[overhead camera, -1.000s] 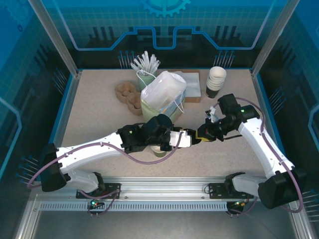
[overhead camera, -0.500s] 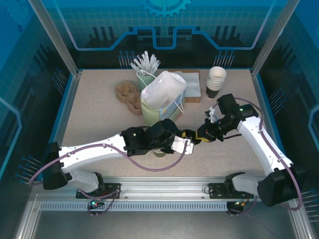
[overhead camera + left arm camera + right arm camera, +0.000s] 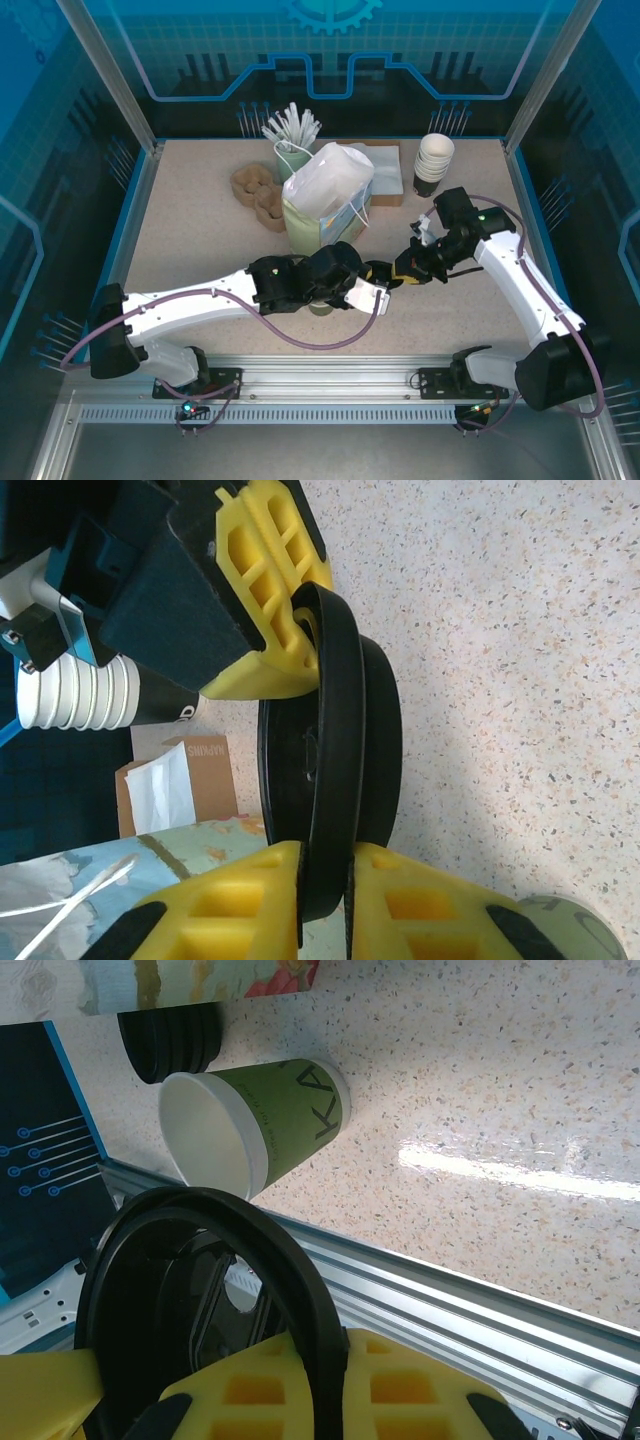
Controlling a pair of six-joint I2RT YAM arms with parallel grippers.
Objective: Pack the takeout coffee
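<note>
Left claw (image 3: 325, 858) narrowed onto black lid (image 3: 335, 720) held by right claw (image 3: 396, 272); green cup (image 3: 285, 1125) lidless.

- Speckled table (image 3: 190, 250).
- Paper bag (image 3: 322, 205) upright at the middle, white liner bulging from its top.
- Stacked white-rimmed cups (image 3: 434, 160), back right.
- Brown napkin box (image 3: 392, 190) between bag and cups.
- Cardboard carriers (image 3: 258, 195) left of the bag.
- White stirrers (image 3: 292, 125) behind the bag.
</note>
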